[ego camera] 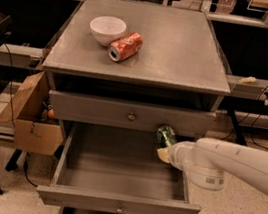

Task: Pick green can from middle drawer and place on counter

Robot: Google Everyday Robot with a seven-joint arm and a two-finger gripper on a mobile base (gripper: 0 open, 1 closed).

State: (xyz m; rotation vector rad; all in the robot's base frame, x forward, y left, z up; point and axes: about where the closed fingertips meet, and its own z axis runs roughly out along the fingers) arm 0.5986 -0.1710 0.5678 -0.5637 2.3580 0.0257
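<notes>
One gripper (164, 147): clamped on green can (166, 134), raised over middle drawer (114, 169), right rear.
Drawer state: pulled open.
Counter (183, 51): bowl (107, 29), orange can (125, 46) on side.

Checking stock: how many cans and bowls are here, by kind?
Cans: 2, the green can in the gripper above the middle drawer, the orange can lying on the counter.
Bowls: 1, white bowl on the counter.
Total: 3.

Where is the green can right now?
Right of centre in the camera view, the green can sits in the gripper, over the back right corner of the middle drawer, in front of the top drawer front's lower edge.
</notes>
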